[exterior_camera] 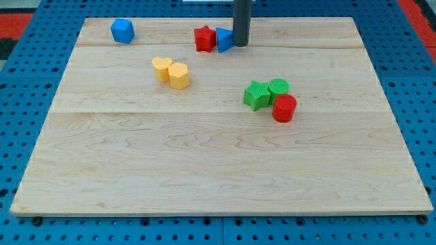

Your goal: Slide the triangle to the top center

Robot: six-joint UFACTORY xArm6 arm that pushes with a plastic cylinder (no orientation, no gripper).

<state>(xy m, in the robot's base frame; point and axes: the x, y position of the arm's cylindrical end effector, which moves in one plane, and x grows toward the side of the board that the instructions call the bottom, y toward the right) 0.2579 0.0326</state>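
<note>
Now my tip [241, 45] touches the blue triangle [224, 39].

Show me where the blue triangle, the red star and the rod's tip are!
blue triangle [224, 39], camera view, its top face.
red star [204, 38], camera view, middle of its top.
my tip [241, 45], camera view, rod's very bottom end, touching the triangle's right side.

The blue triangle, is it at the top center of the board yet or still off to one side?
At the top center: the blue triangle lies near the board's top edge, about midway across, touching the red star, with my tip against its right side.

Lab: wooden board [218, 170] on blue pegboard [27, 82].
</note>
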